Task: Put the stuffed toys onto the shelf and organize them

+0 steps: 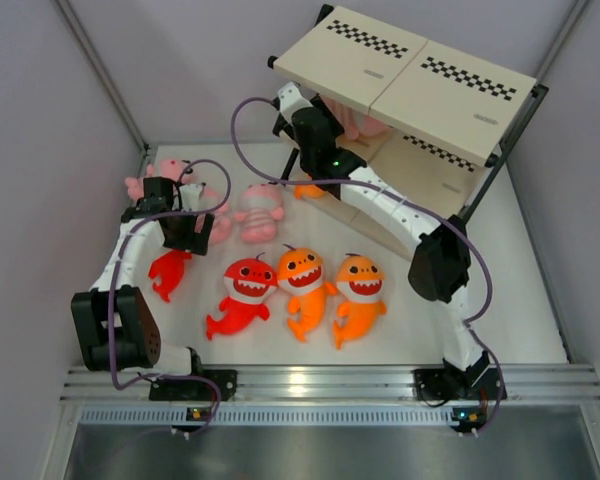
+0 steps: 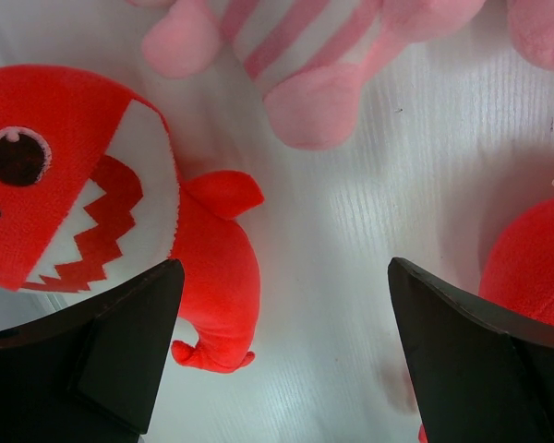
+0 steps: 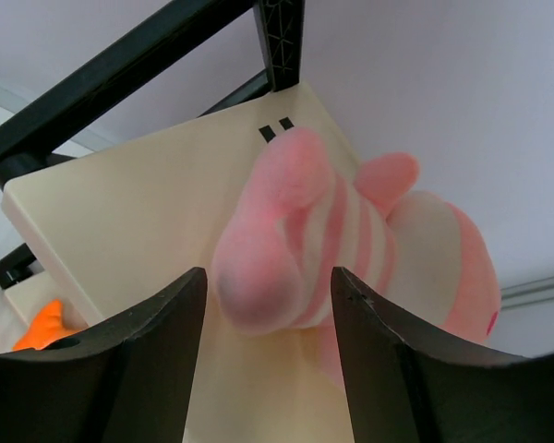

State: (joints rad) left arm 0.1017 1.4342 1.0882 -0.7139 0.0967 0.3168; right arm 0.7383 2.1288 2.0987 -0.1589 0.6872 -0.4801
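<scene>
two-arm scene in a top view and two wrist views. the shelf (image 1: 420, 85) stands at the far right of the desk (image 1: 525, 300), with slanted cream boards and checkered strips on its top boards. the right hand (image 3: 268, 277) is extended under the top tier at the shelf's left end and is closing on a pink striped plush (image 3: 351, 231), its fingers still about half open. the plush lies against a cream board (image 3: 129, 212) of the shelf, close to the black frame post (image 3: 279, 41). a lone orange shark (image 1: 308, 189) sits beneath the right arm at the foot of the shelf; whether it rests on the lowest board or on the desk cannot be told. the left hand (image 2: 284, 268) hangs over the left part of the desk, its fingers (image 2: 102, 360) spread wide with nothing between them. below it to one side lies a red shark (image 2: 83, 185), white toothy mouth facing up; to the other side shows the rounded edge of a second red shark (image 2: 535, 268). further pink plushies (image 1: 260, 210) lie on the desk just beyond the left hand. two orange sharks (image 1: 302, 285) lie side by side to the right of the second red shark, making a row across the middle of the desk, well apart from the shelf
</scene>
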